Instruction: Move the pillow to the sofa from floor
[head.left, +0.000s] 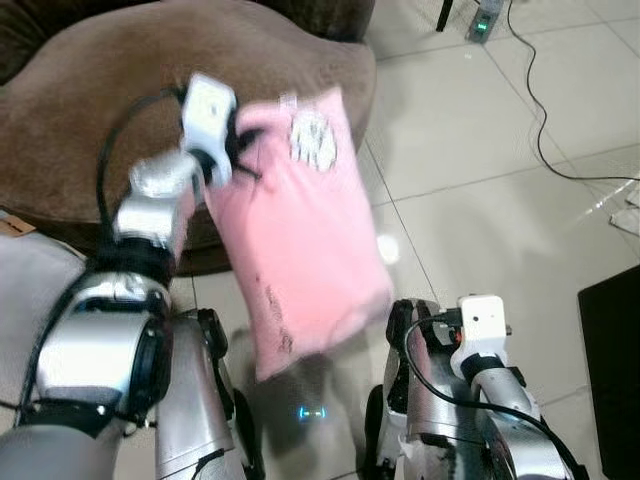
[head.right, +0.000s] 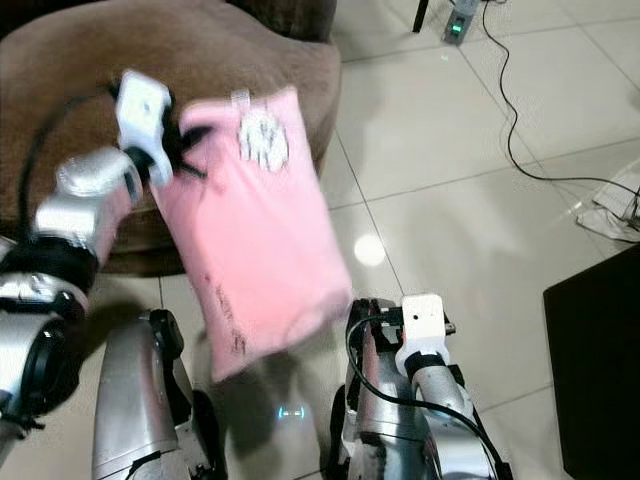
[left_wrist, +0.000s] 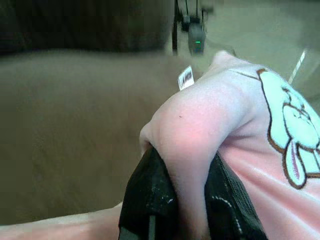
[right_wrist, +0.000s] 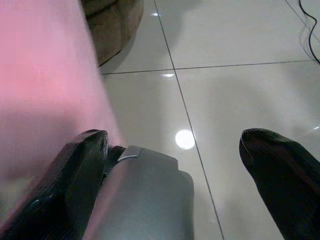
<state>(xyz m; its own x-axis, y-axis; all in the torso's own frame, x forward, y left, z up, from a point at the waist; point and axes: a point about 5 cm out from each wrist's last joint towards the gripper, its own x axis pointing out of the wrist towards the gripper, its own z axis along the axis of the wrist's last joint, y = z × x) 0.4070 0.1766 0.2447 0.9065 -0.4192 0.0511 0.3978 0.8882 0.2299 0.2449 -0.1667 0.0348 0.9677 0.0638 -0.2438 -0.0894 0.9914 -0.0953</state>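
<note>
My left arm is raised and bent at the elbow, reaching forward over the front edge of the brown sofa (head.left: 120, 90), and my left gripper (left_wrist: 192, 200) has its jaws clamped on a pinched-up corner of the pink pillow (head.left: 300, 230). The pillow hangs from that corner, clear of the floor, its upper part against the sofa's front edge and its lower end dangling between my two arms; a white rabbit picture (left_wrist: 295, 135) and a small white tag (left_wrist: 185, 77) sit near the held corner. My right arm hangs low beside my body, and my right gripper (right_wrist: 175, 165) points down at the pale tiled floor (head.left: 480, 190) with its jaws wide apart, the pillow close beside one finger. A black cable (head.left: 545, 110) trails across the tiles far to my right, and a dark mat (head.left: 612, 360) lies at the floor's right edge.
</note>
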